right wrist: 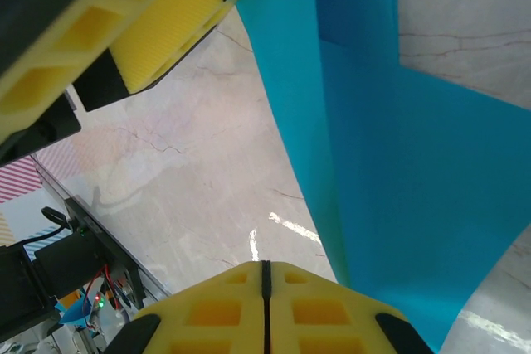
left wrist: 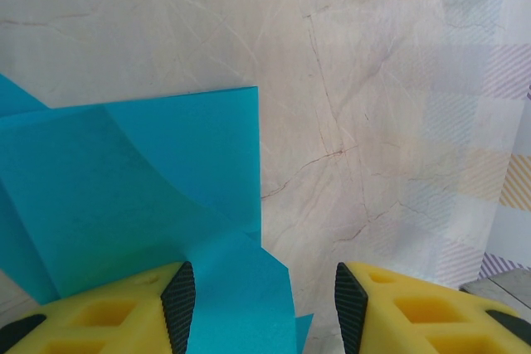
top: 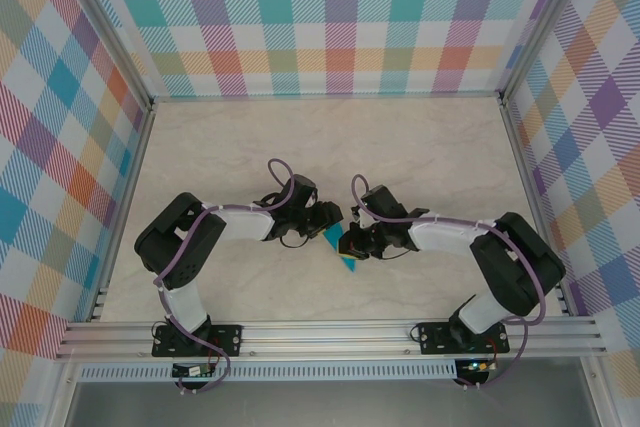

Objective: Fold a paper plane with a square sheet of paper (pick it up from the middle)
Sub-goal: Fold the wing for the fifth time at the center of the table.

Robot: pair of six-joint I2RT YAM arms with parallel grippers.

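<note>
Left gripper (left wrist: 264, 308) jaws spread, the creased square sheet of paper (left wrist: 124, 180) draped against one finger (left wrist: 99, 312); right gripper (right wrist: 264, 288) jaws pressed together beside the sheet's edge, both mid-scene on the counter (top: 320, 137), open room all round to the plaid walls (top: 330, 17)

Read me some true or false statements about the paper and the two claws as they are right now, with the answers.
1. The paper is teal-blue. True.
2. The left claw is clamped shut. False: its jaws stand well apart.
3. The right claw has its fingers pressed together. True.
4. The paper is a single flat, unfolded layer. False: it shows creases and overlapping layers.
</note>
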